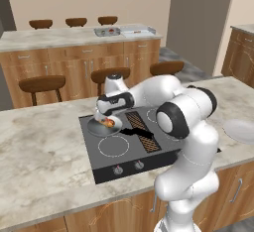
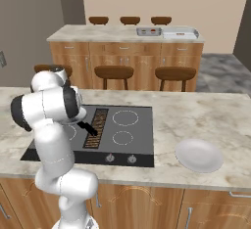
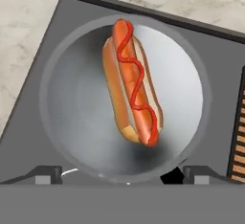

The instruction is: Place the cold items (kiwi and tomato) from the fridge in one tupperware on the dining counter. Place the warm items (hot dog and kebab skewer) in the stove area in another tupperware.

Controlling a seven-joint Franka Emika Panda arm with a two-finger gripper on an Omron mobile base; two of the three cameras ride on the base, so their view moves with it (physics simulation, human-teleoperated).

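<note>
The hot dog (image 3: 131,82) lies in a round grey pan (image 3: 72,117) on the black stove (image 1: 106,164), on the far-left burner as I stand behind the robot. The stove is set into the marble tabletop (image 1: 39,142) of the kitchen island. The gripper (image 1: 107,122) hangs just above the pan with its fingers (image 3: 48,174) spread wide and holding nothing; in the hand view the two dark tips stand at either side of the pan's near edge.

I think the hot dog is light and soft. The bun will give under pressure, and the sausage on top is smooth and carries a wet line of ketchup, so it may slip or roll out of the bun. I would take it across the middle, on the two long sides of the bun, with a gentle squeeze. At the ends it could tilt and drop. The hot dog lies slightly diagonal in the hand view, so the hand probably needs a small turn first to meet the sides squarely.

The bun is pale tan with a whiter inner edge. The sausage is orange-red, longer than the bun, with a red zigzag along it. It throws a soft shadow on the pan.

The two containers (image 1: 107,30) wait on the far counter (image 1: 54,37), well apart from here.
</note>
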